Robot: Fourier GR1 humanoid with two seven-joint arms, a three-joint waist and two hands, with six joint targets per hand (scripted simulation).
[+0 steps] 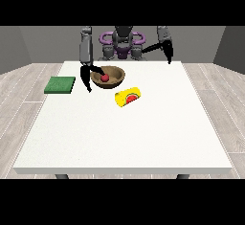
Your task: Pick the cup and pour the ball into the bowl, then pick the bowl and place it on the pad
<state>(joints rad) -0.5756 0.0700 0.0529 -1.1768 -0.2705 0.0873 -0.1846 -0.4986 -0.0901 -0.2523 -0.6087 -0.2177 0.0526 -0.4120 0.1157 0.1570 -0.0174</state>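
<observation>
Tipped cup (128, 97) lies just beside bowl (110, 77) holding ball (104, 77).

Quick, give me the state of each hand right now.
Hand at the view's left: at the rim of the bowl; grip cannot be told.
Hand at the view's right: holding nothing; fingers cannot be told.

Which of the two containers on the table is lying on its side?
The yellow cup, tipped over in front of the brown bowl. The bowl sits upright with the red ball inside it.
</observation>
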